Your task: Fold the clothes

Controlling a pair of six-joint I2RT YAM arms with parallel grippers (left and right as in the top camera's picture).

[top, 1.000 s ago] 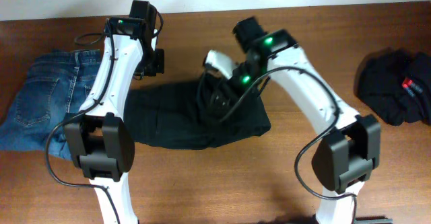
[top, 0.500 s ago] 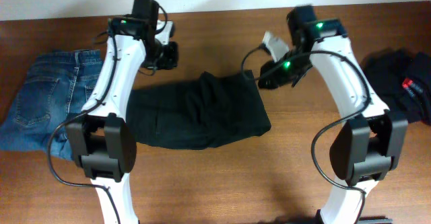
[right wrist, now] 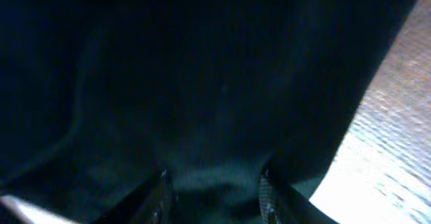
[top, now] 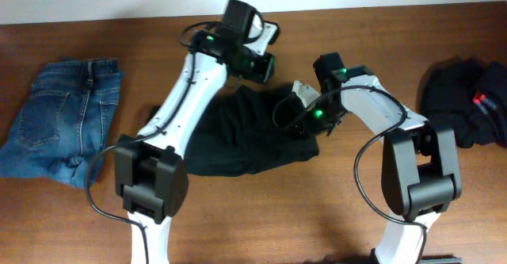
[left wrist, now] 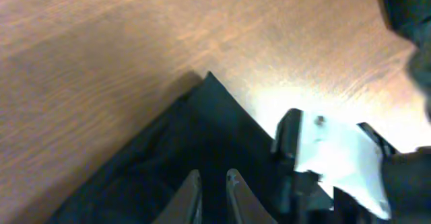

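Hovering at top corner of black trousers [top: 238, 141], left hand [left wrist: 212, 177] nearly pressed together. Right hand [right wrist: 214, 180] over trousers' right edge, half spread; whether gripping fabric, cannot tell.

A robot lab: two robot arms [top: 190, 105] at a wooden table [top: 261, 216].
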